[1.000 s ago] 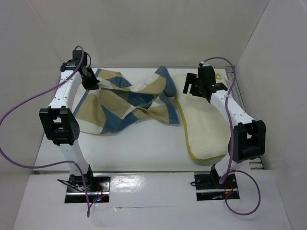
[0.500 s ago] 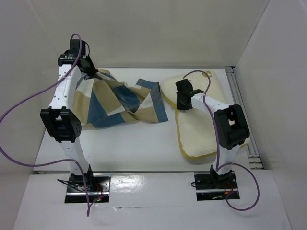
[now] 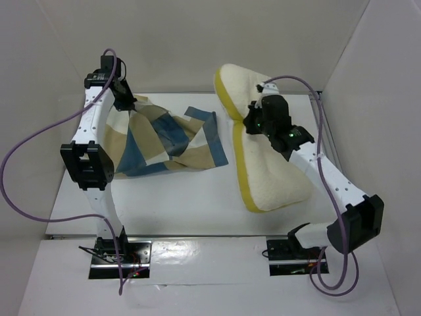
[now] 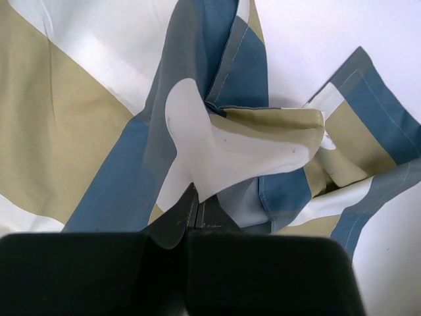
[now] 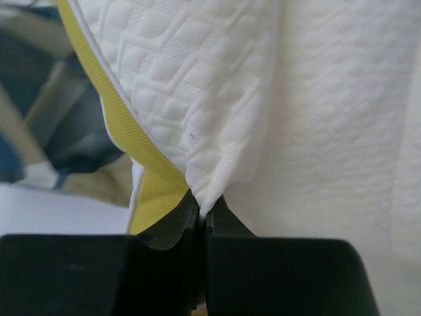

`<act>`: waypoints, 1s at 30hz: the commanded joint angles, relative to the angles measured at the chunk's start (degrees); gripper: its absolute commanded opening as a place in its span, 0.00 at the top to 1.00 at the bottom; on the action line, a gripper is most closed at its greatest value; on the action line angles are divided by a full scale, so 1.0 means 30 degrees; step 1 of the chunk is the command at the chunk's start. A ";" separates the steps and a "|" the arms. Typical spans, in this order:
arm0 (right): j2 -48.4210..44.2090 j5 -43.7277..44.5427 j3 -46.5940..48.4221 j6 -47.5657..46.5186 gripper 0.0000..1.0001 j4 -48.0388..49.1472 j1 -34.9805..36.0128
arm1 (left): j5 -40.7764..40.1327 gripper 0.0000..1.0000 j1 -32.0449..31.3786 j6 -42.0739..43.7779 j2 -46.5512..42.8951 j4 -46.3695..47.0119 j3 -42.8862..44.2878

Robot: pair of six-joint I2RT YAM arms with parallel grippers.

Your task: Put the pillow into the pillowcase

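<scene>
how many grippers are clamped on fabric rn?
2: left gripper, at the far left, is shut on a fold of the pillowcase; right gripper, at the far right, is shut on the pillow by its yellow edge. Neither is hidden.

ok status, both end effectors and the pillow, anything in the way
Left end effector shut on pillowcase. Right end effector shut on pillow, far end raised. Pillow not yet in; pillowcase crumpled, nothing between them.

Table point(image 3: 197, 204) nearside of pillowcase point(image 3: 158, 141) and pillow point(image 3: 273, 174) seems free.
</scene>
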 commanded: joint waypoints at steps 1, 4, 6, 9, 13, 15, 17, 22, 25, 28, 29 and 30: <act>-0.0074 -0.4332 0.0630 -0.2149 1.00 0.2413 0.2499 | 0.0005 1.00 -0.0066 0.0474 0.0333 -0.0110 -0.0021; 0.0103 -0.4545 -0.0654 -0.2357 1.00 0.1711 0.5107 | 0.0181 1.00 -0.0242 0.0677 0.0333 -0.0110 -0.0021; 0.0103 -0.4226 -0.1536 -0.2095 1.00 0.0892 0.6777 | 0.0357 1.00 -0.0242 0.0882 0.0333 -0.0110 -0.0196; 0.0279 -0.2470 -0.2886 -0.1917 1.00 -0.0831 0.8683 | 0.0736 1.00 -0.0447 0.1292 0.0333 -0.0605 -0.0868; 0.2033 -0.1415 -0.2218 -0.1917 0.38 -0.4254 0.9125 | 0.0711 0.96 -0.1176 0.1294 -0.0165 -0.0608 -0.2566; 0.2330 0.1247 -0.1425 -0.1304 0.12 -0.5463 0.9127 | 0.0126 0.66 -0.1411 0.1294 -0.0368 -0.0783 -0.3154; 0.2156 0.2742 -0.1191 -0.0689 0.03 -0.5701 0.9127 | -0.0081 0.53 -0.1617 0.1294 -0.0546 -0.0784 -0.3416; 0.0548 0.4594 -0.1245 0.1155 0.00 -0.6317 0.7287 | -0.0315 0.45 -0.1822 0.1294 -0.1158 -0.1279 -0.3624; -0.0186 0.5736 -0.1743 0.3700 0.00 -0.7717 0.5125 | -0.1105 0.45 -0.2959 0.1059 -0.2212 -0.1050 -0.3885; -0.1588 0.4252 -0.2826 0.5114 0.00 -0.7960 0.2518 | -0.2219 0.33 -0.4715 0.1411 -0.3124 -0.0346 -0.4064; -0.1973 0.3490 -0.3091 0.5114 0.00 -0.7960 0.1897 | -0.2221 0.28 -0.5043 0.1730 -0.3124 -0.0344 -0.3774; -0.2325 0.2003 -0.3528 0.5114 0.00 -0.7756 0.1397 | -0.2221 0.26 -0.5365 0.1965 -0.3124 -0.0344 -0.3278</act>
